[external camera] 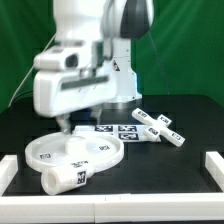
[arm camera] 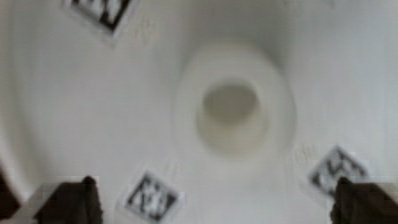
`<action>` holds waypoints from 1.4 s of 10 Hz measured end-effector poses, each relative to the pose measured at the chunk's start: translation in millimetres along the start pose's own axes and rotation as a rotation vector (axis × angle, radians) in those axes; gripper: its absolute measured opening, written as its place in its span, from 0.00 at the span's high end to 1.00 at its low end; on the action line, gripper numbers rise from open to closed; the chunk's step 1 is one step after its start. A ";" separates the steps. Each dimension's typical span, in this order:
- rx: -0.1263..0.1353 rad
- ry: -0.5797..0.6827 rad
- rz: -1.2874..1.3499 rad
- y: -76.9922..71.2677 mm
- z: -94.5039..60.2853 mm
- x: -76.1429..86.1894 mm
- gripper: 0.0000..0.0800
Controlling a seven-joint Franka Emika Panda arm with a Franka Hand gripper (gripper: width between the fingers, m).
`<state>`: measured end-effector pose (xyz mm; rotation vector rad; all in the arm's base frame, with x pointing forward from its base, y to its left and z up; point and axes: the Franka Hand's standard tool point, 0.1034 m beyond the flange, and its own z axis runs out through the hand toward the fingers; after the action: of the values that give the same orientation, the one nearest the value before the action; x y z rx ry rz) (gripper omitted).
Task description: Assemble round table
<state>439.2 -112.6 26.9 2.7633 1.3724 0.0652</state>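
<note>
Franka arm (external camera: 85, 60): white, stands over the round disc and fills the middle of the exterior view.

Bench (external camera: 190, 110): black top. White border rails (external camera: 214, 166) lie at both sides of the disc and along the near edge.

Round disc (external camera: 72, 152): large, white, rimmed. It lies flat on the bench, toward the exterior view's left. The wrist view shows its inner face (arm camera: 107, 110) with a raised round hub (arm camera: 231, 105) and square tags around it.

Marker board (external camera: 118, 130): flat tag strip just beyond the disc's far rim, toward the exterior view's right. Cannot tell whether it touches the disc.

Leg (external camera: 68, 178): thick cylinder on its side, just in front of the disc's near rim, tag facing out.

Base piece (external camera: 150, 119): small tagged white part at the marker board's right end, well apart from the disc. It is one cross-shaped piece.

Tool (external camera: 66, 129): directly above the disc, close to its inner face. In the wrist view (arm camera: 217, 203) both dark fingertips (arm camera: 71, 202) are spread wide with nothing between them. The hub lies ahead of the gap.
</note>
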 end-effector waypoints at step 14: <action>0.034 -0.011 0.001 15.7 -38.0 4.5 0.49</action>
<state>452.1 -117.3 66.0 2.7874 1.3827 0.0273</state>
